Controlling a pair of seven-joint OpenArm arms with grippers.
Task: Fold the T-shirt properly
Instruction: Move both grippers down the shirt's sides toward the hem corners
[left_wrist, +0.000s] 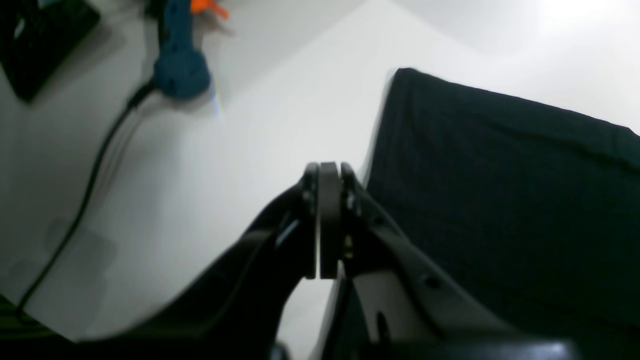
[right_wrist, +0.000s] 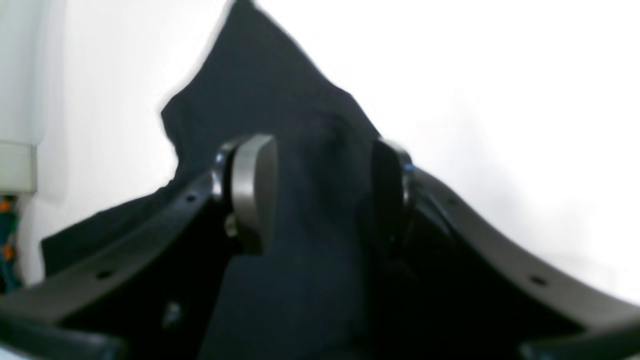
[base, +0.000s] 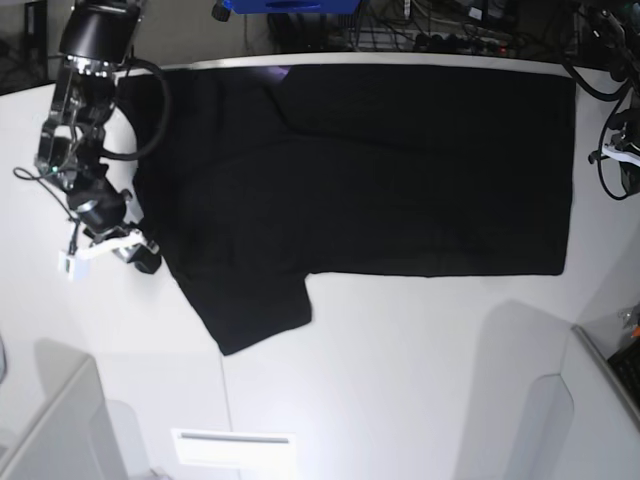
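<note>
The black T-shirt (base: 400, 170) lies spread flat on the white table (base: 400, 380), plain side up, no print showing. One sleeve (base: 255, 310) points toward the table's front left. My right gripper (base: 143, 257) is at the shirt's left edge, beside that sleeve. In the right wrist view it (right_wrist: 322, 190) is open, with the black cloth (right_wrist: 280, 100) lying below and between its fingers (right_wrist: 252, 192). My left gripper (left_wrist: 327, 200) is shut and empty, over bare table just beside a straight edge of the shirt (left_wrist: 500, 190).
A blue tool (left_wrist: 180, 65) with a black cable (left_wrist: 95, 170) and a black block (left_wrist: 40, 40) lie on the table beyond my left gripper. Cables (base: 610, 110) hang at the table's right edge. A blue box (base: 290, 5) and more wires sit behind the table.
</note>
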